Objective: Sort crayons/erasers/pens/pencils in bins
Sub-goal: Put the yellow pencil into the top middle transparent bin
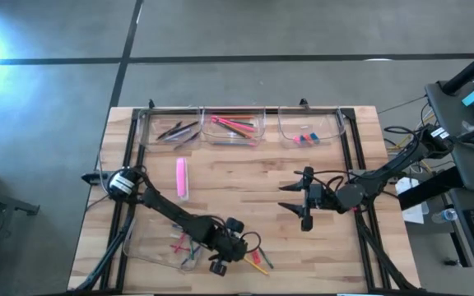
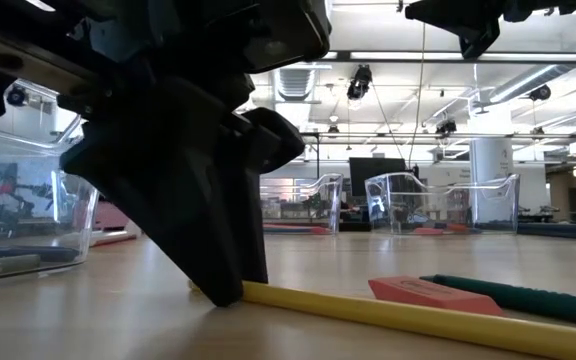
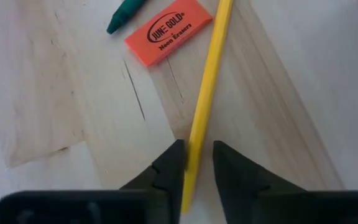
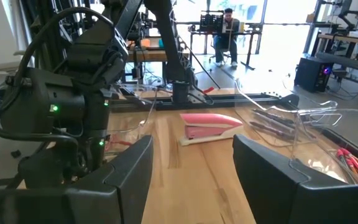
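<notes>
A yellow pencil (image 3: 207, 93) lies flat on the wooden table near its front edge, and it also shows in the low view (image 2: 388, 315). My left gripper (image 3: 197, 165) points down over the pencil's near end, slightly open, one finger on each side, with its tips at the table (image 2: 223, 285). An orange eraser (image 3: 166, 30) and a green stick (image 3: 126, 12) lie just beyond it. My right gripper (image 1: 303, 210) hovers open and empty over the table's right middle. My left gripper comes from above, its fingers straddling the pencil's shaft near one end (image 3: 191, 155) and lying across it. One finger (image 3: 173, 165) stands right at the pencil's side and the other keeps a small gap; I cannot tell whether it touches. The pencil lies flat on the table.
Three clear bins stand along the far edge, with dark pens (image 1: 169, 127), pencils (image 1: 234, 127) and erasers (image 1: 309, 130). A fourth bin (image 1: 159, 247) with crayons stands at the near left beside my left gripper. A pink oblong object (image 1: 182, 177) lies mid-table.
</notes>
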Tool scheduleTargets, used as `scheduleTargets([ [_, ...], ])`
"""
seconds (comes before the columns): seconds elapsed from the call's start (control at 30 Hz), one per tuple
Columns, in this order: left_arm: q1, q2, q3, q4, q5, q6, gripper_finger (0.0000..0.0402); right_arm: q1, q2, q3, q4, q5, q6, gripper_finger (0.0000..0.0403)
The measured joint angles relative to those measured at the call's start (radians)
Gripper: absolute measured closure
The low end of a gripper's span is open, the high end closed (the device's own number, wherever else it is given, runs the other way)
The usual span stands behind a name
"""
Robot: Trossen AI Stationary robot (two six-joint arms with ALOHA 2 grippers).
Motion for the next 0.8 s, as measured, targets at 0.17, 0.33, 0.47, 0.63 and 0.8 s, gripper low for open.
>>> scheduleTargets([
  [0.17,-0.003,0.000,0.003,-0.005,0.019,0.006,0.0383,0.000,0.000,0.000,0.000,0.000,0.000,0.0193],
  [0.33,-0.002,-0.006,0.001,-0.008,0.056,0.004,0.0394,0.000,0.000,0.000,0.000,0.000,0.000,0.0193],
  [0.47,-0.005,-0.033,-0.001,-0.041,0.086,0.006,0.0394,0.000,0.000,0.000,0.002,0.000,0.007,0.0193],
  [0.63,-0.005,-0.091,0.009,-0.047,0.089,0.006,0.0394,0.000,0.000,0.000,0.002,0.000,0.009,0.0193],
  [0.8,0.004,-0.157,0.009,-0.061,0.050,0.008,0.0394,0.000,0.000,0.000,0.002,0.000,0.011,0.0193],
])
